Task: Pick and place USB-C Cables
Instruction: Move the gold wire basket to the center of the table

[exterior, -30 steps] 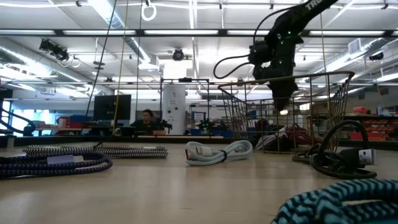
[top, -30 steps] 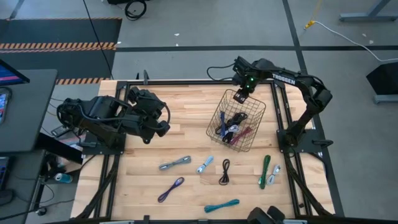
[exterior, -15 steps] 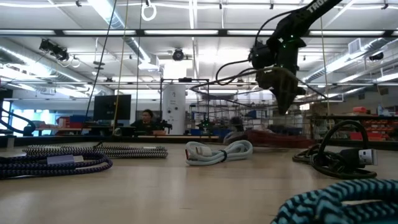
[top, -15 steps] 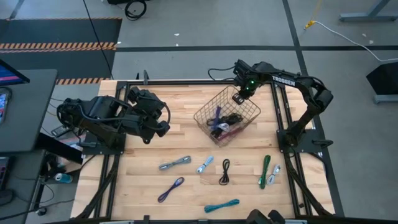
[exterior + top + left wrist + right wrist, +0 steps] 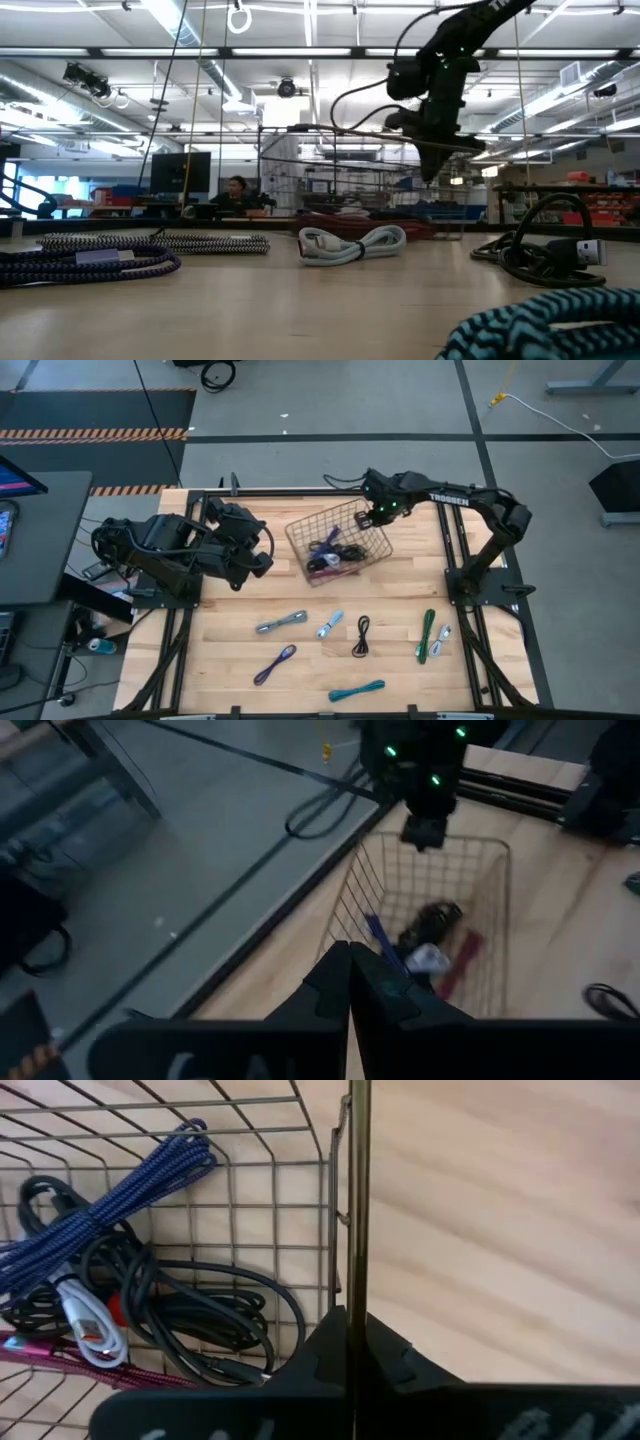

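Wire mesh basket (image 5: 338, 541) stands at the far middle of the wooden worktop (image 5: 240, 620), and the right claw (image 5: 374, 513) is closed tight on its rim at the far right corner. In the right wrist view the thin rim wire (image 5: 358, 1190) runs between the two dark fingers, which are pressed together on it. Inside the basket lie several USB-C Cables: a blue braided one (image 5: 110, 1190), a black one (image 5: 215, 1320), a white one (image 5: 80, 1312) and a maroon one (image 5: 70, 1360), all tangled together.

More cables lie loose on the near part of the worktop, well apart from the basket: a grey-silver bundle (image 5: 281, 623), a small pale coil (image 5: 329, 625), a black coil (image 5: 362, 635), a purple one (image 5: 274, 663), a teal one (image 5: 357, 690), and a green one (image 5: 428, 635) with a small grey one (image 5: 442, 638) just beside it.

The left claw (image 5: 262, 566) waits over the left side of the worktop, near the basket but not touching it. Its fingers (image 5: 350, 990) are shut together and hold nothing.
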### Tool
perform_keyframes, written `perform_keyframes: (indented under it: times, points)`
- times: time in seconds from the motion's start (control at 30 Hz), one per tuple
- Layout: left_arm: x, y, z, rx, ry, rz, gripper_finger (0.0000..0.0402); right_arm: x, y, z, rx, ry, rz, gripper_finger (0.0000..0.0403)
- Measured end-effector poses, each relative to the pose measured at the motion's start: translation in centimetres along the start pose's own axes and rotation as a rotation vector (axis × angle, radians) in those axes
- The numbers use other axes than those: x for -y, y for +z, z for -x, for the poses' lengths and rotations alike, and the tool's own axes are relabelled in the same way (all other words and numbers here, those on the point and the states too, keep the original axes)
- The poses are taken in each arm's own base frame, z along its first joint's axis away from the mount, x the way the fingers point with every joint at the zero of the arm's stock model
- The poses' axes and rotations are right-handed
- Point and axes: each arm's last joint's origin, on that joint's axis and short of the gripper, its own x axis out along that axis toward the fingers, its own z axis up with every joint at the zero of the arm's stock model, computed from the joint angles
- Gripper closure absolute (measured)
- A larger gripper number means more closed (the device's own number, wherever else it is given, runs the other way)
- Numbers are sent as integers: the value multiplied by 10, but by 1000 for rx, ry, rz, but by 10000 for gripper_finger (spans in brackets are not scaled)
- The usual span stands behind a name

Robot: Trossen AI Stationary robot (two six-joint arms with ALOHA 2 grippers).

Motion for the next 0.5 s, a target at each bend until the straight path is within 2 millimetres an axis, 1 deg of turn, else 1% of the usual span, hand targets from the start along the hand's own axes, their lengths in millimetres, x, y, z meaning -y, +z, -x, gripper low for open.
perform_keyframes:
  times: [0.13, 0.23, 0.5]
  points:
    - [-2, 1, -2, 11, 24, -39, 390, -23, -14, -3, 15, 22, -16, 399]
    - [-4, 2, -4, 7, 38, -68, 390, -37, -28, -4, 34, 0, -26, 399]
    - [-9, 2, -9, -15, 70, -134, 390, -64, -61, -4, 77, -57, -106, 399]
